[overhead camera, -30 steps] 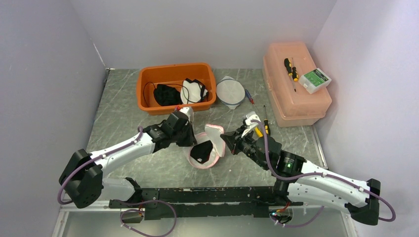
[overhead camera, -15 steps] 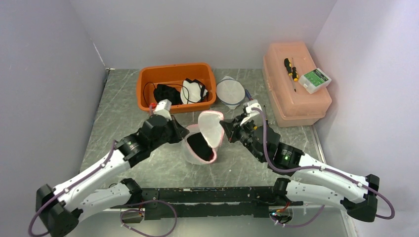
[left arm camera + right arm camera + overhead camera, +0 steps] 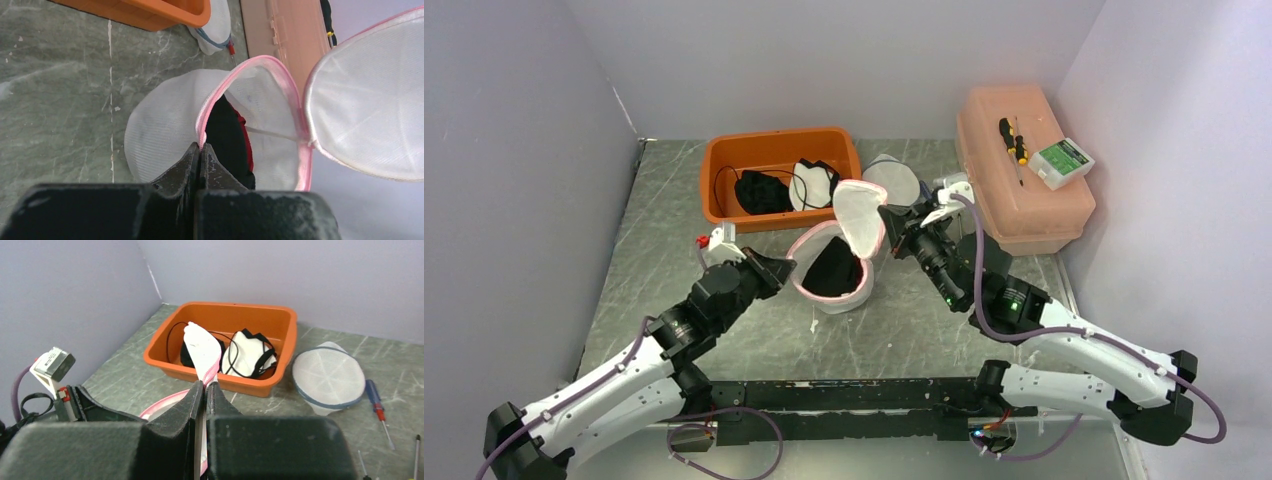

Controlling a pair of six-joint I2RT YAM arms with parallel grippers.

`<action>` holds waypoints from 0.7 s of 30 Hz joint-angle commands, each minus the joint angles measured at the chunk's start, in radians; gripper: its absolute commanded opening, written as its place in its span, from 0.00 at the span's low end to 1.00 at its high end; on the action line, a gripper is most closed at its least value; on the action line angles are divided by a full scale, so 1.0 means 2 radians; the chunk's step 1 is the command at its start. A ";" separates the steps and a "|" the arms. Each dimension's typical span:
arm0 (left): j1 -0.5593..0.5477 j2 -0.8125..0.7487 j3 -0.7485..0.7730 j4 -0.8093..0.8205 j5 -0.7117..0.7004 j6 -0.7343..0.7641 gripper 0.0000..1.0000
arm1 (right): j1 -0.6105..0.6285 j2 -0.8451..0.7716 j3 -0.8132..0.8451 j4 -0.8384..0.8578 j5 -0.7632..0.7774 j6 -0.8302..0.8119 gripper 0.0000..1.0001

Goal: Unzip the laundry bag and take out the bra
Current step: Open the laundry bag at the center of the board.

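Round white mesh laundry bag with pink zip trim [image 3: 836,302], unzipped, at the centre of the grey marbled table [image 3: 674,200], just near of the orange plastic tub [image 3: 774,145]. Left gripper [image 3: 201,149] — fingers together, clamped on the bag's pink left rim. Right gripper [image 3: 205,387] — fingers together, pinching the pink edge of the raised lid flap [image 3: 861,215]. The black bra [image 3: 832,270] lies inside the open bag, between the two grippers. Far right: translucent pink plastic box [image 3: 1014,200].

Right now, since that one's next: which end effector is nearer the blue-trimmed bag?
Right. The right end effector is just in front of the blue-trimmed bag, holding the flap of the pink bag; the left end effector grips its rim, farther away.
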 commanded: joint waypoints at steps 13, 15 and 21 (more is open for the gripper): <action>-0.059 0.017 -0.093 0.092 -0.026 -0.036 0.03 | -0.003 -0.164 -0.224 -0.020 0.078 0.097 0.00; -0.064 0.012 -0.097 0.082 -0.025 -0.035 0.03 | -0.003 -0.181 -0.236 -0.040 0.080 0.117 0.00; -0.065 -0.017 -0.087 0.026 -0.042 -0.033 0.03 | -0.003 -0.231 -0.260 -0.124 0.093 0.184 0.03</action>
